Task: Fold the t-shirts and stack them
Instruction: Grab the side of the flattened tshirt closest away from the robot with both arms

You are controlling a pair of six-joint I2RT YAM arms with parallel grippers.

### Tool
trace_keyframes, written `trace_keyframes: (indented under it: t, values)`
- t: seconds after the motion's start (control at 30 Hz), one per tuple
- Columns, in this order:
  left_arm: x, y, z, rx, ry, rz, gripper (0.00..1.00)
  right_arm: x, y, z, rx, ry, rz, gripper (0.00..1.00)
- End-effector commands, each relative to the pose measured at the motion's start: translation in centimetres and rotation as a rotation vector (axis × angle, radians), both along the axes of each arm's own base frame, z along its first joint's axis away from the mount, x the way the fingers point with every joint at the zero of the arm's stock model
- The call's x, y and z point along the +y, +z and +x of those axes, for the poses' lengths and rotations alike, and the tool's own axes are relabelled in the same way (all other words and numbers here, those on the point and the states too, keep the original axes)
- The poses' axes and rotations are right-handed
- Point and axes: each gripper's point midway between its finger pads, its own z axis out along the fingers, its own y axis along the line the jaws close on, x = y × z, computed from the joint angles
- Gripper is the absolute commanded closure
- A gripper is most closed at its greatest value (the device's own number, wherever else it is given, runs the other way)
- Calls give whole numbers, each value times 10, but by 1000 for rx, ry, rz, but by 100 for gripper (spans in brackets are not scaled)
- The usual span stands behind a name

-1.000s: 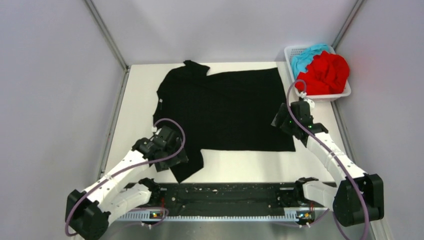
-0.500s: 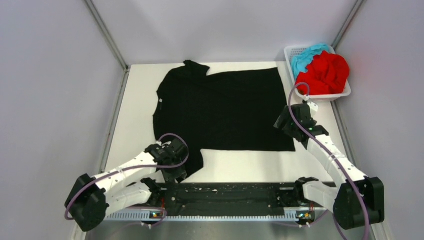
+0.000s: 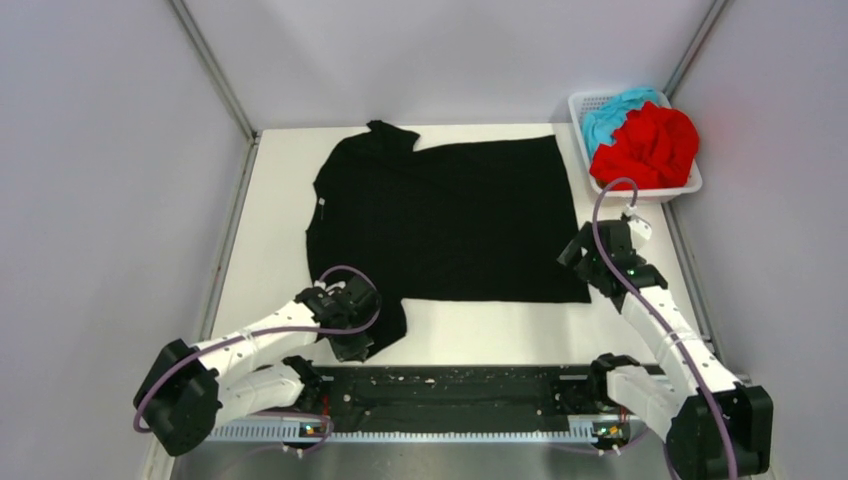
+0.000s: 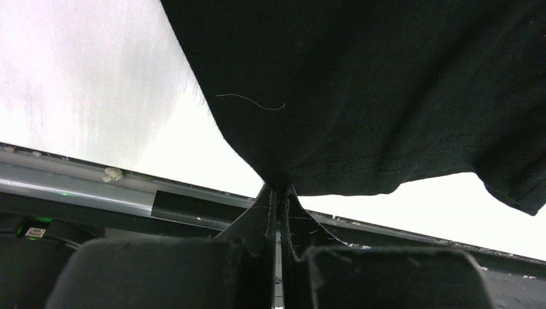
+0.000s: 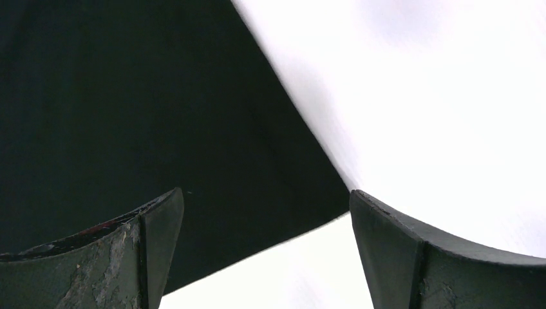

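White table (image 3: 270, 230) inside pale walls carried the soft black cloth t-shirt (image 3: 450, 220), spread flat across its middle, collar toward the left edge and hem toward the right edge. At the near edge, toward the left corner, the left jaws were pinched shut on a sleeve, the cloth gathered to a peak between them. The right jaws stood open, straddling the hem's near corner without gripping it. As I judged it, pulling the sleeve while the hem lay free could drag and wrinkle the whole shirt, or the thin pinch could slip. The crumpled red t-shirt (image 3: 650, 145) and teal-blue t-shirt (image 3: 610, 112) sat in the white plastic mesh basket (image 3: 640, 193) at the far-right corner.
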Motion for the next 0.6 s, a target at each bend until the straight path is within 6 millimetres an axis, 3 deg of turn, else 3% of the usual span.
trace_keyframes:
  t: [0.0,0.17,0.4,0.57]
  values:
    - [-5,1,25,-107,15,2,100,-23,-18,-30,63,-141,13,1]
    - [-14,13,28,-150,9,-70,100,-13,-48,-46,107,-167,100,10]
    - [-14,15,25,-146,6,-86,100,-2,-71,-37,89,-132,149,42]
    - [-13,15,23,-136,11,-79,100,-2,-77,-28,77,-125,143,60]
